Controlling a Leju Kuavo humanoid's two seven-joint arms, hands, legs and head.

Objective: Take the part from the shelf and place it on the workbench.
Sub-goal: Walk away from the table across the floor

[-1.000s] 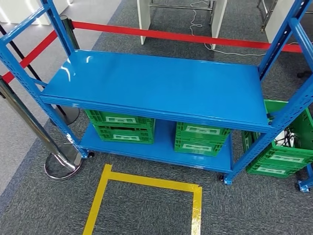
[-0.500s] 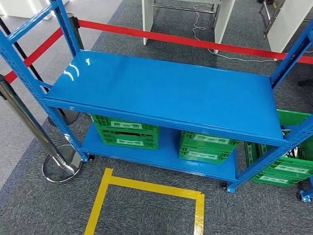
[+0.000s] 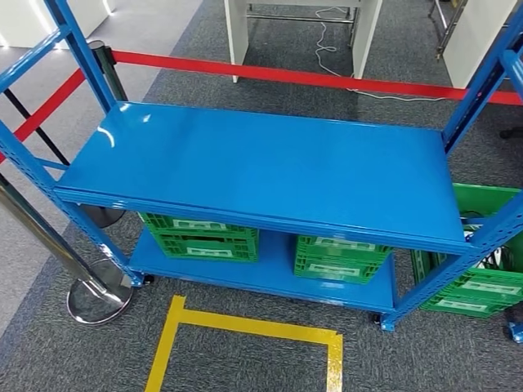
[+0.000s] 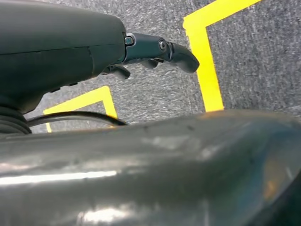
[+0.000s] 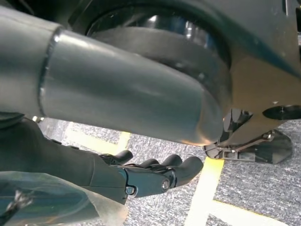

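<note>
Head view: blue shelf, 4 green crates beneath, wrist views: left hand, right hand, fingers extended, holding nothing

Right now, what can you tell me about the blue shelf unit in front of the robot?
The blue shelf unit looks like glossy painted metal, with perforated angled uprights at its corners. Its upper deck is a broad flat panel with nothing on it, catching ceiling-light reflections near the left end. The lower deck sits close to the grey carpet and carries two stacks of two green slatted crates side by side. Small casters show under the front corners. It stands just beyond the yellow floor tape, with a red barrier belt behind it.
</note>
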